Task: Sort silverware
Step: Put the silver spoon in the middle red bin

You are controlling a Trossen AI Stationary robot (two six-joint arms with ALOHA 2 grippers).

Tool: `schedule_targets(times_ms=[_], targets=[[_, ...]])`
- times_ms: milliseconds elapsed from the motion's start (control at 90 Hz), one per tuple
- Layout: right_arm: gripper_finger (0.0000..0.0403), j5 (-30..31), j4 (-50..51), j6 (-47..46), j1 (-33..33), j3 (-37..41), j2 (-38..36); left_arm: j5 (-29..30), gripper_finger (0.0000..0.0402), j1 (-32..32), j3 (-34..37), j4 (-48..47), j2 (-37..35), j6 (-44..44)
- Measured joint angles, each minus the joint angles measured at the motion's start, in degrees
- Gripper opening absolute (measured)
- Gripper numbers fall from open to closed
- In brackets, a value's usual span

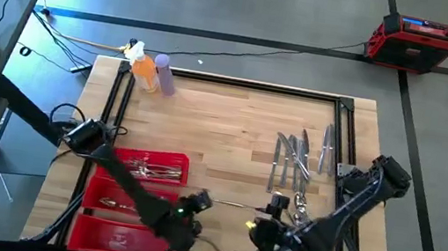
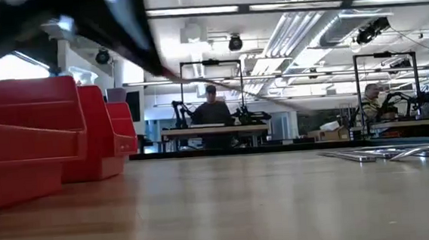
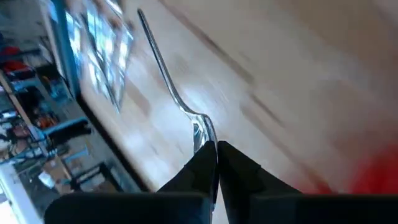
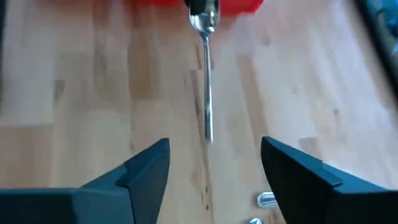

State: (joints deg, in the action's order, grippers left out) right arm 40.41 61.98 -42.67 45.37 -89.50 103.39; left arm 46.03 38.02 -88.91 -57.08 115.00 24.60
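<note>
**L arm carrying one utensil toward bins – mid-transfer**

Step in hand, as I read it: one pc of silverware picked from the pile, now in transit to the red bins.

L gripper (image 1: 197,202) sits near table's 6 o'clock edge, just right of the red bins (image 1: 132,192). L wrist view: its fingers (image 3: 202,165) are clenched on the bowl/head end of a slim utensil (image 3: 163,71), handle sticking straight out ahead. Looks like a spoon, can't confirm. In high view it shows as a thin line running from L gripper toward 3 o'clock.

R gripper (image 1: 275,212) faces it from the 3 o'clock side, fingers (image 4: 146,165) spread wide, holding nothing. R wrist view shows the utensil's free end (image 4: 208,118) lying btwn and just ahead of them, no contact. Possibly just after a hand-off; can't say from here.

Remaining silverware (image 1: 299,159) lies loose on the wood at approx 3 o'clock, well apart from bins. Upper bin already holds some pcs (image 1: 155,169); one pc in the middle bin (image 1: 110,204).

Orange and purple bottles (image 1: 150,72) at 11 o'clock, not involved.

Next move, my judgement: swing L wrist toward 9 o'clock over the matching bin, lower, release. Need utensil type confirmed first so it goes in the right compartment. R arm to return to the pile at 3 o'clock for next pick. Watch the long handle clearing bin wall.
</note>
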Motion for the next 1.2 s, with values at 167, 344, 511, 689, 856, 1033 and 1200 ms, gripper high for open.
schedule_targets(times_ms=[167,344,511,689,856,1033,1200], targets=[[0.0204,2.9,0.0,-0.1,1.3,-1.4,0.0,1.1,0.0,6.0,-2.1,-18.5,0.0,-10.9],[0.0193,3.0,0.6,0.0,0.2,-0.7,0.0,1.1,0.0,10.3,-3.7,-31.3,0.0,-20.2],[0.0193,2.3,0.5,0.4,-1.4,-0.7,0.1,0.2,0.0,13.4,-5.2,-32.8,-0.8,-24.8],[0.0193,1.1,0.5,0.7,-2.4,-0.7,0.1,-5.0,0.0,18.6,-8.3,-32.6,-1.0,-30.4],[0.0193,1.3,-0.1,1.2,-2.9,-0.6,0.1,-13.7,0.0,23.2,-7.0,-32.9,-1.0,-35.7],[0.0193,1.2,-0.2,1.6,-3.0,-0.6,0.1,-13.8,0.0,25.3,-3.7,-32.9,-2.8,-40.8],[0.0193,1.1,-0.2,1.6,-3.0,-0.6,0.1,-17.1,0.0,25.1,2.2,-33.0,-4.4,-44.8]])
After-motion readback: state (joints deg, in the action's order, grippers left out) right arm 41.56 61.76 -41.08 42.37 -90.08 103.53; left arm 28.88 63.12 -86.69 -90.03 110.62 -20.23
